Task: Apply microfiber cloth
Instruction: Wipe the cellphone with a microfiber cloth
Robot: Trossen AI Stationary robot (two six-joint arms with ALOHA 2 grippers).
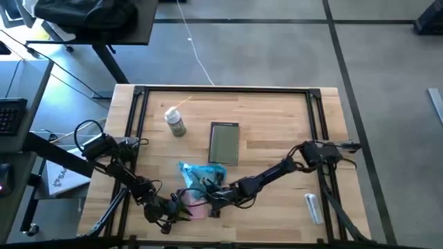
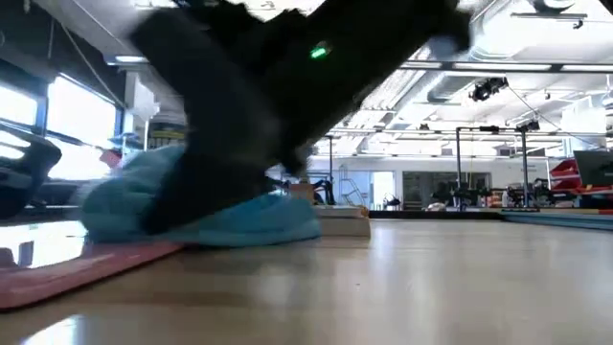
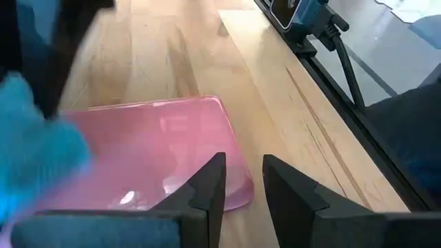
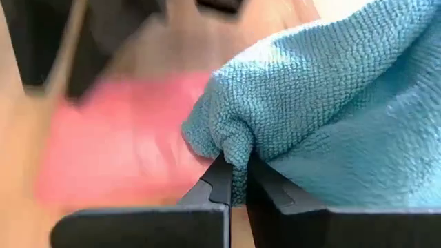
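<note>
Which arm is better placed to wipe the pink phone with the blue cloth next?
The right. Its gripper already pinches a fold of the microfiber cloth right beside the pink phone. The left gripper sits at the phone's edge, jaws slightly apart and empty.

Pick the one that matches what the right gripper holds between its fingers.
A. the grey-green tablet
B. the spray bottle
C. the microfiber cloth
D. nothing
C: in the right wrist view the right gripper has its fingers pinched on a fold of the microfiber cloth, above the pink phone.
</note>
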